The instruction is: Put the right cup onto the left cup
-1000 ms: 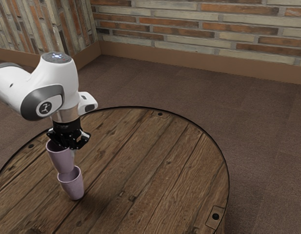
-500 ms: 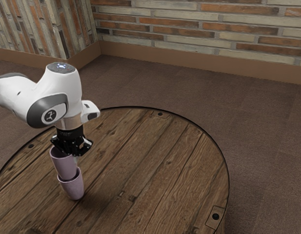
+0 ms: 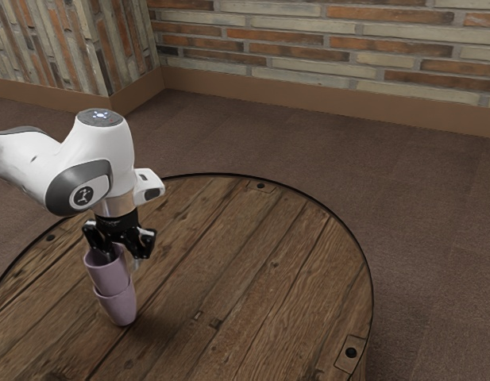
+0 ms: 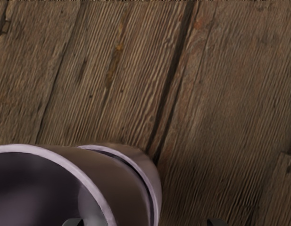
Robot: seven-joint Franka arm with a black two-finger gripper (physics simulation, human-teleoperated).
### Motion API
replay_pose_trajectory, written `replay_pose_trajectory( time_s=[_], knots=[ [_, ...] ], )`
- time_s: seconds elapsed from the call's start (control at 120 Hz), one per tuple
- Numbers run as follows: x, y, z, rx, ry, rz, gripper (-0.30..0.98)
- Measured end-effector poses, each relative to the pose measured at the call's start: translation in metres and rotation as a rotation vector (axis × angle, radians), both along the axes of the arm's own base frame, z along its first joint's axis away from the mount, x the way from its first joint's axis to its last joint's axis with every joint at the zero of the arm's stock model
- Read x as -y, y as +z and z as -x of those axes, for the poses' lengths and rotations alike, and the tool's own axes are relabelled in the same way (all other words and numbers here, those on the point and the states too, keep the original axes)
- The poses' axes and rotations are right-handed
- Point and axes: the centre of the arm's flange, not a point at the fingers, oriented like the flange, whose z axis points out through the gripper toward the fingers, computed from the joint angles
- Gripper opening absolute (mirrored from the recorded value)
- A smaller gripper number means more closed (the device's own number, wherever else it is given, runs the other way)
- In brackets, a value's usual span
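The upper tapered lilac cup [image 3: 109,279] is released by the now-spread black gripper [image 3: 125,259], seemingly stacked inside the lower lilac cup [image 3: 120,308].

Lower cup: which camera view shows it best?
The exterior view: the lower cup shows part of its rim and its outer wall down to the wooden table. The wrist view shows a curved piece of its rim and some outer wall, partly covered by the upper cup.
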Motion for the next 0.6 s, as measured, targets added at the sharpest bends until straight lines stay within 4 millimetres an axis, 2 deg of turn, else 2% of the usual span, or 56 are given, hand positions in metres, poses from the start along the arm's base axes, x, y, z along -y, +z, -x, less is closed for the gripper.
replay_pose_trajectory(
  time_s=[0.183, 0.325, 0.417, 0.533, 0.6],
  knots=[
    [0.002, 0.012, -0.006, 0.026, -0.01, -0.001, 0.49],
    [0.006, 0.039, -0.016, 0.057, -0.018, -0.006, 0.56],
    [0.009, 0.08, -0.032, 0.103, -0.018, -0.007, 0.6],
    [0.013, 0.148, -0.061, 0.159, -0.014, -0.001, 0.64],
    [0.012, 0.196, -0.088, 0.191, -0.012, 0.012, 0.65]
  ],
)
